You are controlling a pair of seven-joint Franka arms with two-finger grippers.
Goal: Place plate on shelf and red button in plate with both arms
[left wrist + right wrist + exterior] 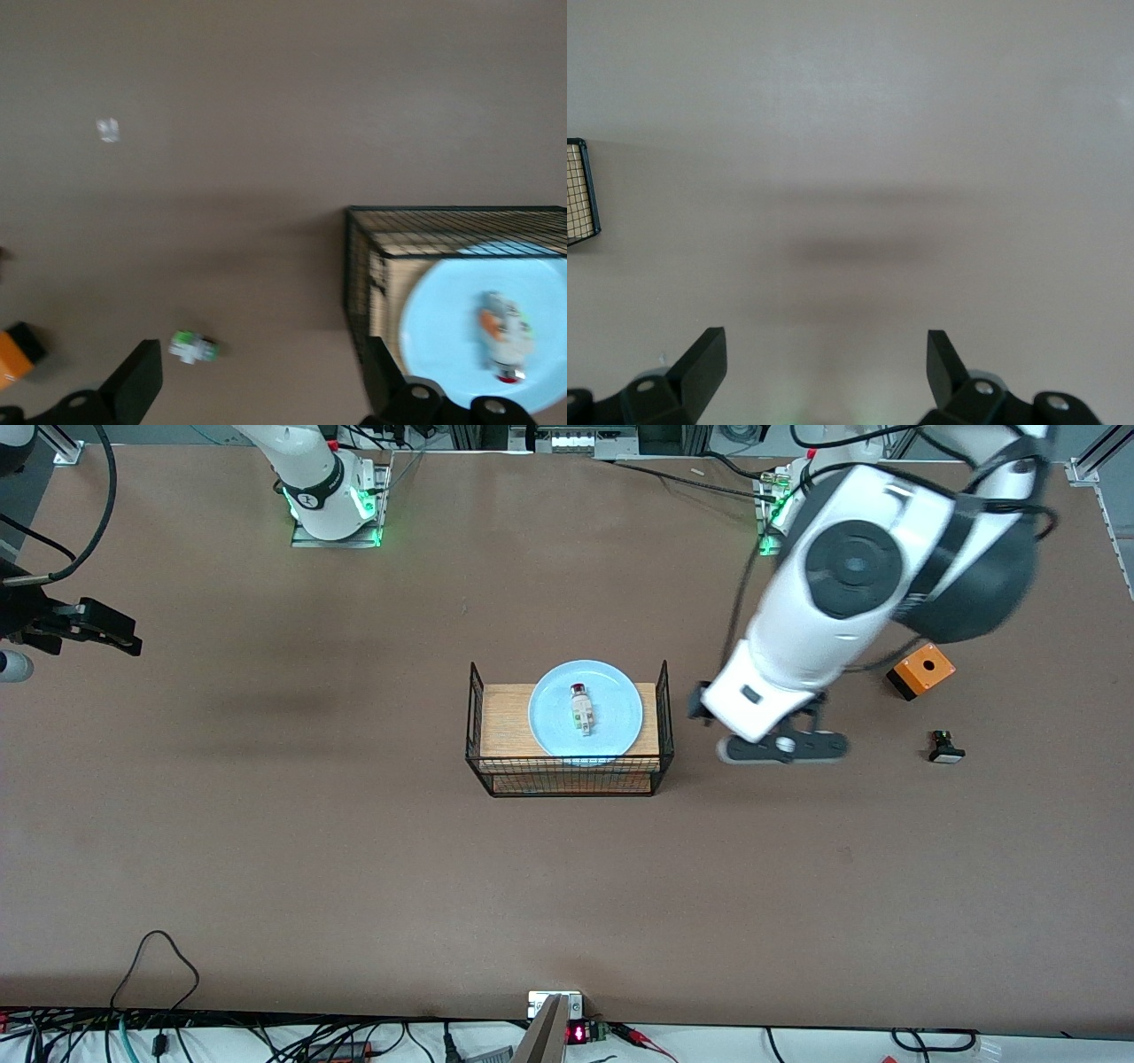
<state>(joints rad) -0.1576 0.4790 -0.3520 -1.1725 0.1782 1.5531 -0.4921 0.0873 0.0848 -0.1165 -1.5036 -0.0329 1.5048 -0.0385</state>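
The pale blue plate (611, 722) lies on the wooden board inside the black wire rack (567, 784) at mid-table. The red button (580, 707) lies on the plate, its red cap pointing toward the robots' bases. My left gripper (783, 747) hangs over the bare table just beside the rack, toward the left arm's end. The left wrist view shows this gripper (259, 381) open and empty, with the plate (443, 328) and the red button (505, 341) off to one side. My right gripper (93, 627) waits open and empty (824, 372) over the right arm's end of the table.
An orange box (921, 670) and a black button with a white face (946, 748) lie toward the left arm's end. A white button with a green cap (193, 347) lies on the table below the left gripper. Cables run along the table edge nearest the camera.
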